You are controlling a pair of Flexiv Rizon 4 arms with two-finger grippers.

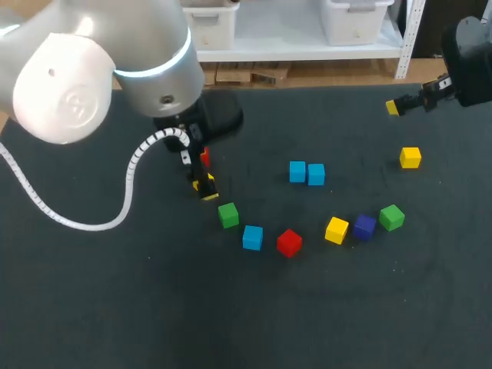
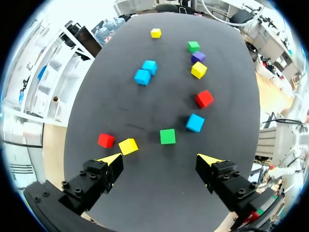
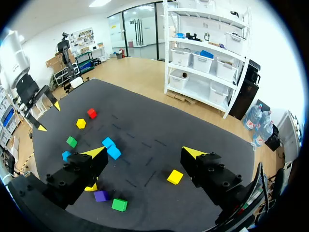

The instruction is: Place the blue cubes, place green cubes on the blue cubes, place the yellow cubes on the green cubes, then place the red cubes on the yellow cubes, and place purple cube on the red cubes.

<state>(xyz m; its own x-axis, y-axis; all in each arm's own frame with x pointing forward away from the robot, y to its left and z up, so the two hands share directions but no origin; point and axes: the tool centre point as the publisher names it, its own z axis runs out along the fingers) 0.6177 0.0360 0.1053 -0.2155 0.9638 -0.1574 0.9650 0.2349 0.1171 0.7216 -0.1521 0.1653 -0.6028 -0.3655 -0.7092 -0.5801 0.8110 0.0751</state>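
Yellow cube (image 2: 128,146) just ahead of one left pincer (image 2: 159,158) finger.

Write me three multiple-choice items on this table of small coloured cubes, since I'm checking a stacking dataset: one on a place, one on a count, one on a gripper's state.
1. Where is the small purple cube?
A) between a small yellow cube and a small green cube
B) on top of a red cube
C) alone at the table's far edge

2. How many small blue cubes are there?
A) two
B) three
C) five

3. How is the left gripper?
A) shut on a red cube
B) shut on a yellow cube
C) open, holding nothing

Answers:
1 A, it sits in a row with those two neighbours.
2 B, a pair lies side by side and one lies apart.
3 C, its fingers stand wide apart with nothing between them.
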